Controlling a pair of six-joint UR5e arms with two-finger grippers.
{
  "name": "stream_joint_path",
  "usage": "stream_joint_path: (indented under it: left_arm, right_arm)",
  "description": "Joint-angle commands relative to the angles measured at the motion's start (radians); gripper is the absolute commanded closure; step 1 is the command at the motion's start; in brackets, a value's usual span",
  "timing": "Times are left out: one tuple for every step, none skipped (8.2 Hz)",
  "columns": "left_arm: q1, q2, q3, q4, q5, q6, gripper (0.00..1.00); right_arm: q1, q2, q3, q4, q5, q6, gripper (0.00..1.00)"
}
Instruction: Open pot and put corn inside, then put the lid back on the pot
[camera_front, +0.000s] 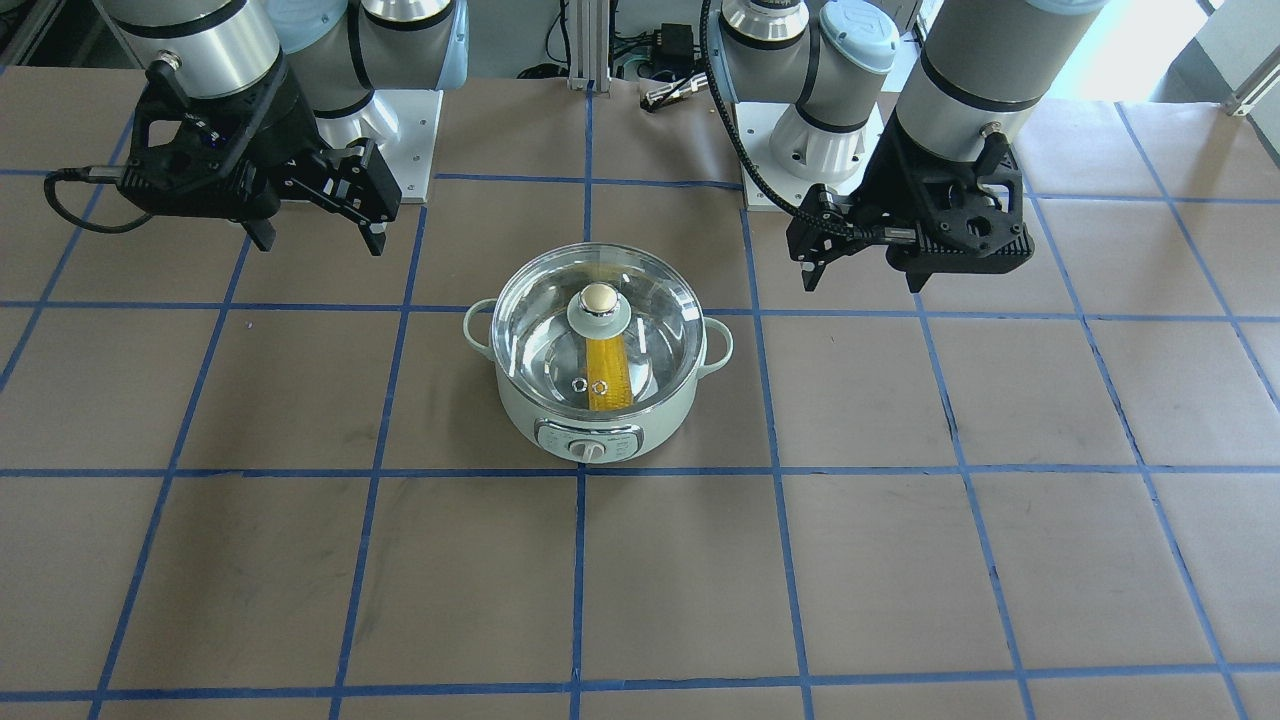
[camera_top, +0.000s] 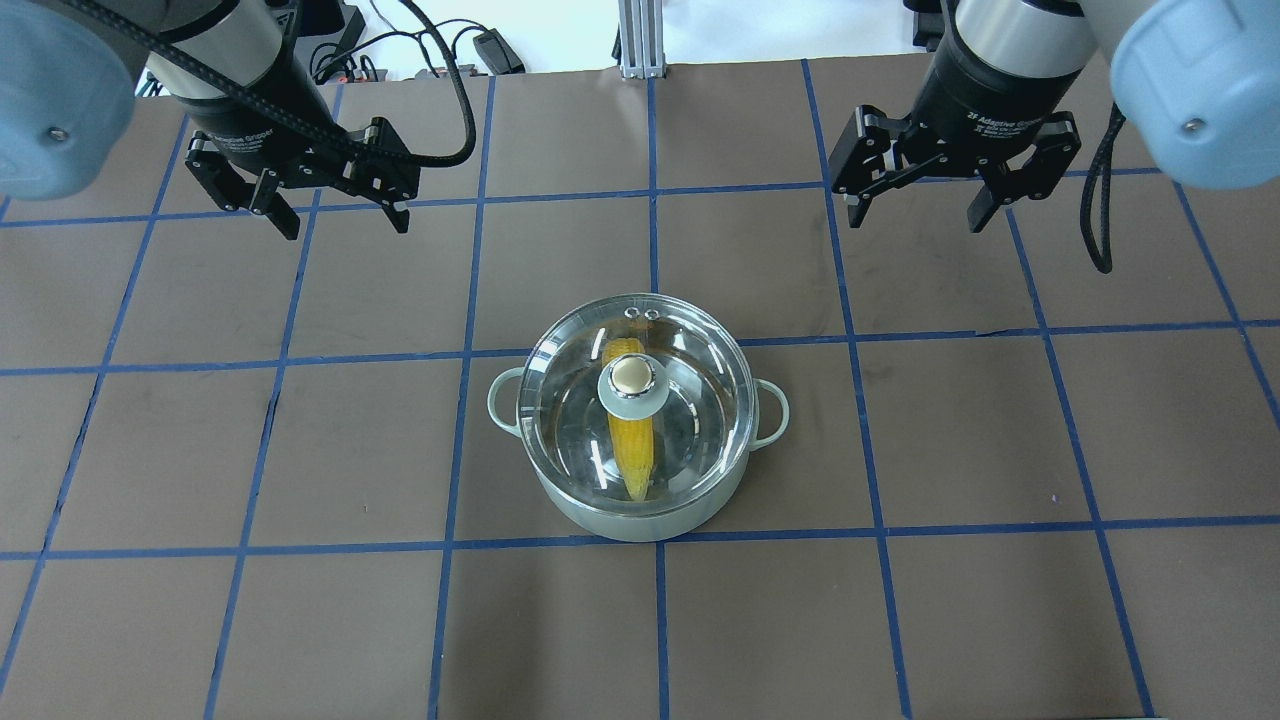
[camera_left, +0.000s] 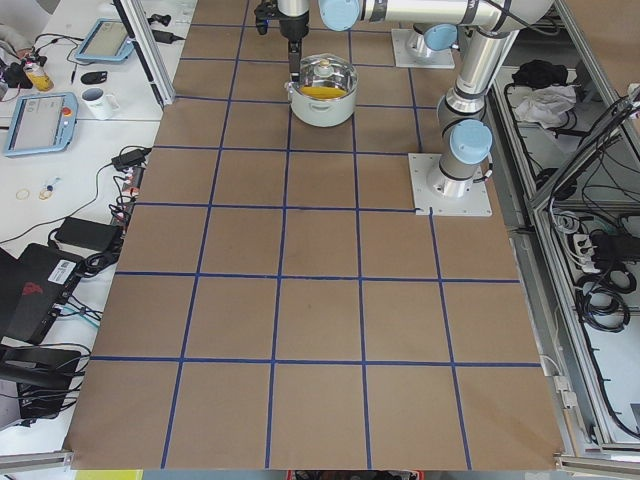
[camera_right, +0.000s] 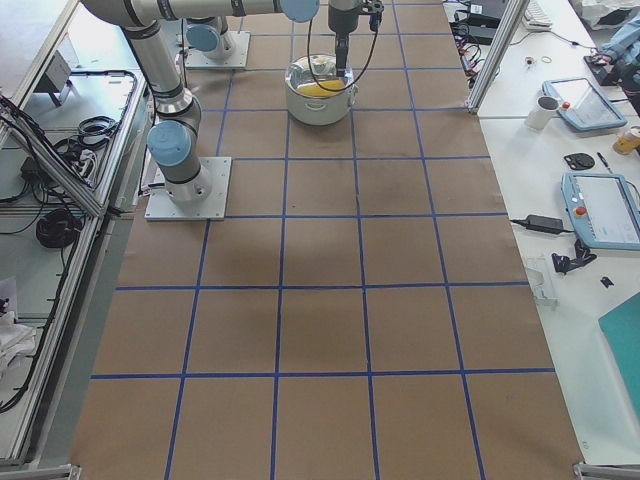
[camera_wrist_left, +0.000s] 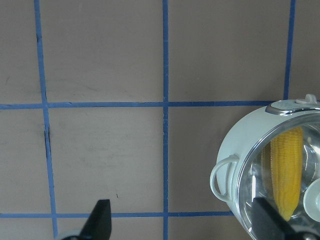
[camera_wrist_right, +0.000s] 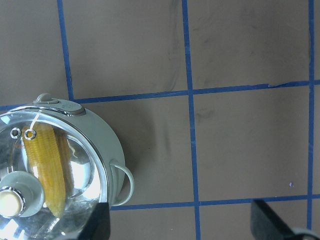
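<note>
The mint-green pot (camera_top: 600, 515) stands at the table's middle, its dial panel (camera_front: 590, 443) facing away from me. The clear glass lid (camera_top: 700, 400) sits closed on it, knob (camera_top: 631, 377) on top. The yellow corn (camera_top: 632, 445) lies inside under the lid and shows through the glass (camera_front: 608, 375). My left gripper (camera_top: 345, 225) hangs open and empty, up and beyond the pot on my left. My right gripper (camera_top: 916, 222) hangs open and empty, beyond the pot on my right. Both wrist views show the pot's edge (camera_wrist_left: 235, 145) (camera_wrist_right: 107, 145) with the corn (camera_wrist_left: 287, 170) (camera_wrist_right: 47, 165) inside.
Brown paper with a blue tape grid (camera_top: 650, 190) covers the table. The arms' base plates (camera_front: 800, 170) (camera_front: 400, 130) sit at the robot's edge. Side benches hold tablets (camera_right: 600, 205) and a mug (camera_left: 98, 100), off the work surface.
</note>
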Motion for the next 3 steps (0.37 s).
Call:
stream_joint_path:
  left_arm:
    - [0.000, -0.001, 0.000, 0.005, 0.000, -0.002, 0.00]
    - [0.000, -0.001, 0.000, 0.005, 0.000, 0.000, 0.00]
    - [0.000, -0.001, 0.000, 0.003, 0.002, 0.002, 0.00]
  right_arm:
    - [0.000, 0.000, 0.002, 0.002, 0.003, -0.001, 0.00]
    - [0.000, 0.001, 0.002, 0.004, 0.004, -0.002, 0.00]
    - [0.000, 0.003, 0.002, 0.005, 0.006, -0.002, 0.00]
